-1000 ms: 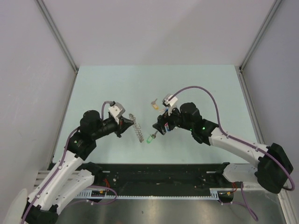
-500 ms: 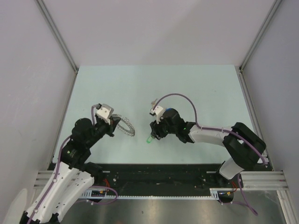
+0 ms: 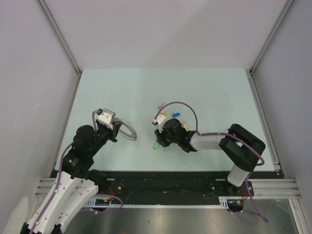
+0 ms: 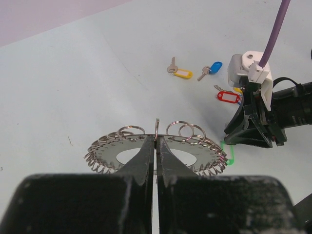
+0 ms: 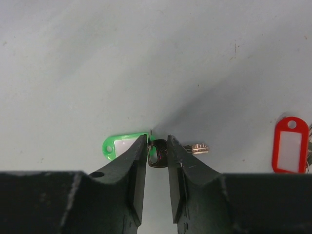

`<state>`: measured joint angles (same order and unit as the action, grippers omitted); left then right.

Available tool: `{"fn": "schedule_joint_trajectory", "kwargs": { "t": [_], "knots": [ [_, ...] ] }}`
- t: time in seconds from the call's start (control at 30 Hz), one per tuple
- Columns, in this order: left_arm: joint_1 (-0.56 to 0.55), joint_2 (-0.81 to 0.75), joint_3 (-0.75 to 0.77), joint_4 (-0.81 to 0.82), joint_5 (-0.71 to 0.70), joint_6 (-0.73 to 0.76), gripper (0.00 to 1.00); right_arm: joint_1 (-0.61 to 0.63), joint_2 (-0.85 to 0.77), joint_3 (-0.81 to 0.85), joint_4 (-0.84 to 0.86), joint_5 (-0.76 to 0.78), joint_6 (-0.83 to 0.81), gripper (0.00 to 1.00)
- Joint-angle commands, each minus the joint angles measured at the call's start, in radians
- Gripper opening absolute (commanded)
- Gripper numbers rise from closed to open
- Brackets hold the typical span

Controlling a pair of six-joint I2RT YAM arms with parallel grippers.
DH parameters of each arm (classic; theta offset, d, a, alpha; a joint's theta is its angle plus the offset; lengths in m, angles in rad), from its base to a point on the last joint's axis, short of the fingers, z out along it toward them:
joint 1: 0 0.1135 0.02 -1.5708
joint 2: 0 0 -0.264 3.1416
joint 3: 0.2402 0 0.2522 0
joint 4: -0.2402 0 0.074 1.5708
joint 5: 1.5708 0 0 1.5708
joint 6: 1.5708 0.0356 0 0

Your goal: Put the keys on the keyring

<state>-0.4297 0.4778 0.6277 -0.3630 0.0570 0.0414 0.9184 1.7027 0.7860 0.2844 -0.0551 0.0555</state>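
My left gripper is shut on the near rim of the keyring, a flat silver ring edged with many small loops, held tilted above the table. From above, the keyring juts right of the left gripper. My right gripper is down on the table, its jaws pinching the dark head of a key with a green tag; the blade sticks out right. The top view shows the right gripper just above that green tag.
More keys lie beyond the right gripper: one with a yellow tag, one with a blue tag and one with a red tag. The red tag is at the right edge of the right wrist view. Grey walls enclose the pale table.
The right arm swung left and came down over the green-tagged key, its jaws narrowing around the key's head. The left arm drew back left with the keyring, which now lies flatter.
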Motion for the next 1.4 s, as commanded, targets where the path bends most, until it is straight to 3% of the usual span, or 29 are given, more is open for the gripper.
{"fn": "schedule_joint_trajectory", "kwargs": {
  "t": [0.0,0.3,0.73,0.97,1.2,1.37],
  "knots": [
    [0.006,-0.004,0.003,0.041,-0.003,-0.020,0.00,0.008,0.015,0.035,0.053,0.032,0.007,0.27],
    [0.006,-0.004,0.004,0.041,0.001,-0.021,0.00,0.010,0.031,0.036,0.050,0.014,0.001,0.17],
    [0.006,-0.008,0.003,0.042,0.003,-0.021,0.01,0.025,0.038,0.056,0.012,0.015,-0.011,0.11],
    [0.006,-0.010,0.003,0.041,0.007,-0.023,0.00,0.027,0.025,0.056,0.002,0.012,-0.016,0.00],
    [0.006,0.002,0.004,0.042,0.046,-0.012,0.00,0.025,-0.063,0.056,-0.042,-0.006,-0.043,0.00],
    [0.006,0.041,0.012,0.047,0.148,0.026,0.00,0.016,-0.170,0.056,-0.096,-0.043,-0.092,0.00]
  ]
}}
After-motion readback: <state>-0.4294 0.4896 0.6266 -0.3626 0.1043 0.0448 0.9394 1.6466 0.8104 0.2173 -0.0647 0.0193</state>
